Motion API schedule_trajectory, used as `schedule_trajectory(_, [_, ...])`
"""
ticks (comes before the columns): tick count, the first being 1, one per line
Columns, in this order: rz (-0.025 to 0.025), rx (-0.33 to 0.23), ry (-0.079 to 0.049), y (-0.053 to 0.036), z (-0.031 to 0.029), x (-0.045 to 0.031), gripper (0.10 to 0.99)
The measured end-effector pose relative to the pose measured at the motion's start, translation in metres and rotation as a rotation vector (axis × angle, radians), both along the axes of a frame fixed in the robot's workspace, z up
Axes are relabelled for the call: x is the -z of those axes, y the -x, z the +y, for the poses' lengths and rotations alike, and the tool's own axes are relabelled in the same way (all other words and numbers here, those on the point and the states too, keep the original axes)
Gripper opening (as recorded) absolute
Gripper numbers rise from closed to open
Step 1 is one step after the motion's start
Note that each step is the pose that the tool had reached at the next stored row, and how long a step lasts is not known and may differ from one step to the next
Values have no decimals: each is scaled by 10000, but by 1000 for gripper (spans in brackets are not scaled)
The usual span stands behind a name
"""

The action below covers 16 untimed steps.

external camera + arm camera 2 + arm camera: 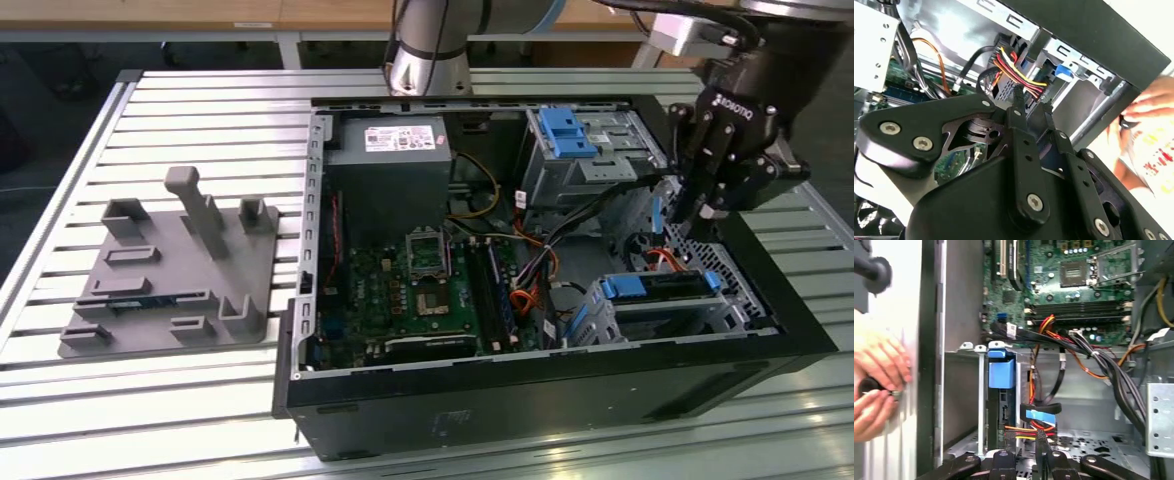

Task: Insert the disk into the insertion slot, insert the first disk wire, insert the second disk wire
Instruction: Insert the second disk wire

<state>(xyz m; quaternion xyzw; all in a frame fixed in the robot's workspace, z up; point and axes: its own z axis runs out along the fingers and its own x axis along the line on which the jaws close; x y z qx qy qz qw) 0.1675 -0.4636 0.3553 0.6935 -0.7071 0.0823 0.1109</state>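
The slatted metal table (200, 110) carries an open black computer case (534, 390), with a grey moulded fixture (174, 270) lying beside it on the exterior view's left. Inside the case, the green motherboard (414, 290) fills the middle. A taller grey cage with a blue latch (574, 135) stands at the far side.

The insertion slot (731, 310) sits against the case wall on the exterior view's right. The disk (657, 288) is already seated inside it, its blue carrier flush with the cage. In the first wrist view the disk (1002, 372) stands edge-on inside the silver frame.

The gripper (697, 215) hangs above the case wall on the exterior view's right, short of the disk. In both wrist views its 2 fingers are part open, not gripping the plug of the disk wire (1019, 431), a red, yellow and black bundle that lies beyond the fingertips (1017, 107). Whether the plug is seated I cannot tell.

A person's hand (879, 375) rests outside the case wall.
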Motion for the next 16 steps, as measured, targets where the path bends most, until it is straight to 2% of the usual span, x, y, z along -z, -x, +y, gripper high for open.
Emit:
schedule_trajectory(6, [0, 2, 758, 14, 216, 28, 298])
schedule_trajectory(9, [2, -3, 1166, 68, 261, 35, 298])
schedule_trajectory(12, [1, -14, 1435, 148, 288, 49, 298])
schedule_trajectory(16, [-2, -36, 1625, 237, 341, 86, 298])
